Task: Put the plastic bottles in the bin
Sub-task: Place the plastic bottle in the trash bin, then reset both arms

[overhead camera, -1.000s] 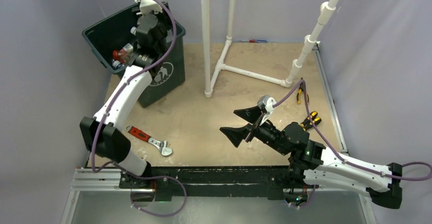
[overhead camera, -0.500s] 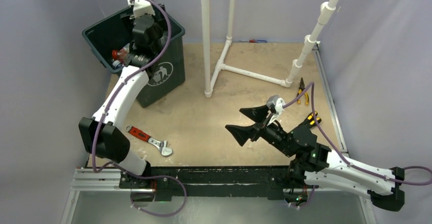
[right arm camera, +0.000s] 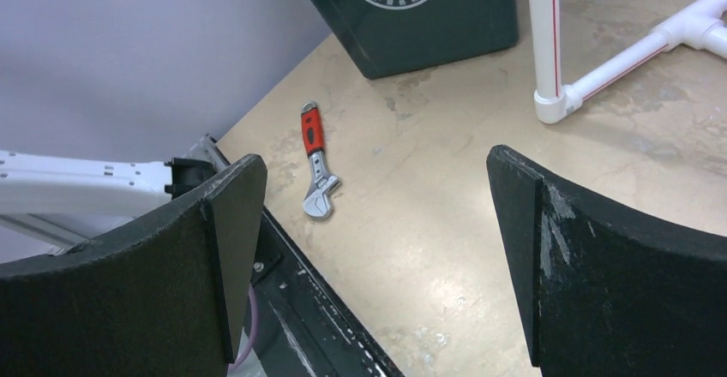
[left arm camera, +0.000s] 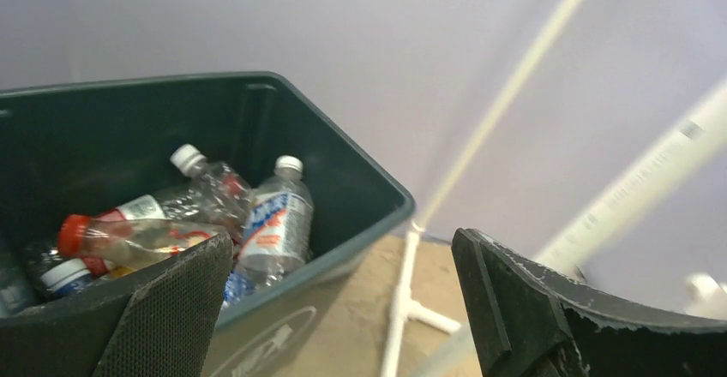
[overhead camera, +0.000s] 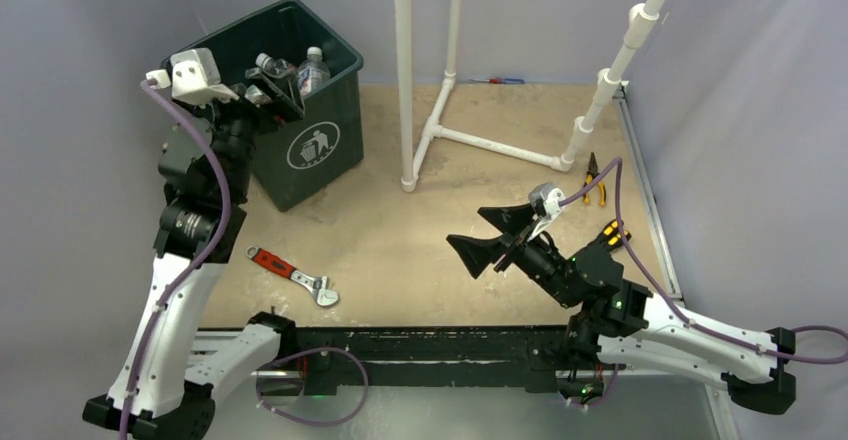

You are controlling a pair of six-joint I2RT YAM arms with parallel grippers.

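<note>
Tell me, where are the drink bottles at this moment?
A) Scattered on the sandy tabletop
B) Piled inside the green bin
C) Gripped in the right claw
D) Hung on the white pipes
B: the bottles lie heaped inside the green bin, as both the overhead view and the left wrist view show.
</note>
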